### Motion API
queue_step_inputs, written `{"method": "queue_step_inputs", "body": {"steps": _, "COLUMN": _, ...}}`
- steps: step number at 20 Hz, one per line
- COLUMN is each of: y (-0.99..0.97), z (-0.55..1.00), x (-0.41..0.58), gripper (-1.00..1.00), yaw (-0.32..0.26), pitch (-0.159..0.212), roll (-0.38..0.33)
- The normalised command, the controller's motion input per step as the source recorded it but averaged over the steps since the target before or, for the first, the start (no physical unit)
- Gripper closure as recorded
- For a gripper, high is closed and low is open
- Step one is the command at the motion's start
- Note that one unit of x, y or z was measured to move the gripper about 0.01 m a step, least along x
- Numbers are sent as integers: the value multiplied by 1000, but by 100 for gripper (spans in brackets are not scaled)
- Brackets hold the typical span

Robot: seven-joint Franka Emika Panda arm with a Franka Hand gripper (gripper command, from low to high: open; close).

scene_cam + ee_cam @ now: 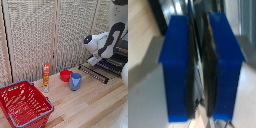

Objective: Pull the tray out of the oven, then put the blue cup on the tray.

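Tool (95, 61) down at the oven's mouth on the exterior view's right, its blue pads (177, 70) drawn nearly together in the wrist view, with dark thin metal squeezed between them; I judge that to be the front bar of the tray, gripped so it can be drawn outward. Oven (122, 49) only partly in frame at the right edge, black and silver, door apparently dropped flat, which would explain the clear approach. Tray (99, 71) juts forward out of the oven over the counter (95, 107), parallel bars visible, front edge held up well above the wood. Red basket (24, 104) sits well apart at the near left, out of the arm's way. Blue cup (75, 81) stands upright on the counter just in front of the tray's end, untouched, handy for the second step. Red bowl (65, 75) just beside it, touching or nearly. Orange bottle (46, 76) upright, between basket and bowl.
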Motion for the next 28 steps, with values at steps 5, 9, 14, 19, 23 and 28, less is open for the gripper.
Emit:
{"method": "queue_step_inputs", "body": {"steps": 5, "y": 923, "z": 0, "x": 2, "gripper": 100, "yaw": -54, "pitch": -19, "roll": -3}}
{"method": "queue_step_inputs", "body": {"steps": 9, "y": 807, "z": 0, "x": 74, "gripper": 100, "yaw": -62, "pitch": -4, "roll": -29}}
{"method": "queue_step_inputs", "body": {"steps": 14, "y": -12, "z": -2, "x": 31, "gripper": -100, "yaw": 41, "pitch": 0, "roll": -12}}
{"method": "queue_step_inputs", "body": {"steps": 19, "y": 0, "z": 75, "x": 165, "gripper": -100, "yaw": 45, "pitch": 19, "roll": 55}}
{"method": "queue_step_inputs", "body": {"steps": 23, "y": 0, "z": 196, "x": 34, "gripper": -100, "yaw": 10, "pitch": 0, "roll": 68}}
{"method": "queue_step_inputs", "body": {"steps": 28, "y": 0, "z": 543, "x": 0, "gripper": -100, "yaw": -27, "pitch": -54, "roll": 141}}
